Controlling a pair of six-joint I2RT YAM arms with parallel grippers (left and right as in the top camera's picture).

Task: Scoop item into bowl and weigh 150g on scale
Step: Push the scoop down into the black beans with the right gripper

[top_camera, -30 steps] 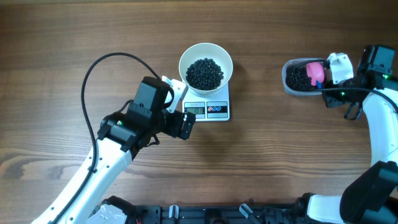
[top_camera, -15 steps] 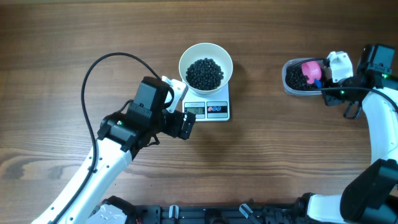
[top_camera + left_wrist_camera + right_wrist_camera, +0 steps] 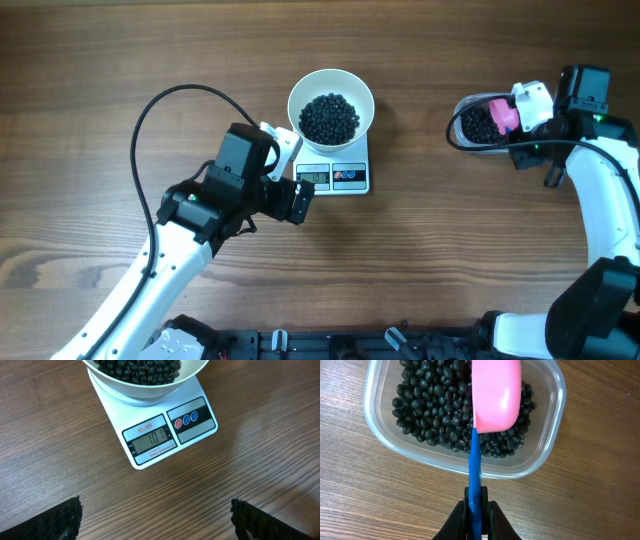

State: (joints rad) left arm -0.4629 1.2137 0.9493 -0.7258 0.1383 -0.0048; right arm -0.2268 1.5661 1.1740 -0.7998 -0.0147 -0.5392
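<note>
Shifted leftward from a second ago, the right gripper (image 3: pixel 480 506) clamps the blue handle of a pink scoop (image 3: pixel 496 395) over black beans (image 3: pixel 430 415) in the clear tub (image 3: pixel 551 455), well right of the scale (image 3: pixel 170 435). The left gripper (image 3: pixel 155 525) gapes wide before the scale, which reads 101. On it, behind the display, sits the bean-filled bowl (image 3: pixel 145 391).

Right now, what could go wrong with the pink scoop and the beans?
1. The right jaws pinch only the thin blue handle of the pink scoop. It might twist and drop beans on the table between the tub and the bowl.
2. The scale shows 101, so a very full scoop could overshoot 150.
</note>
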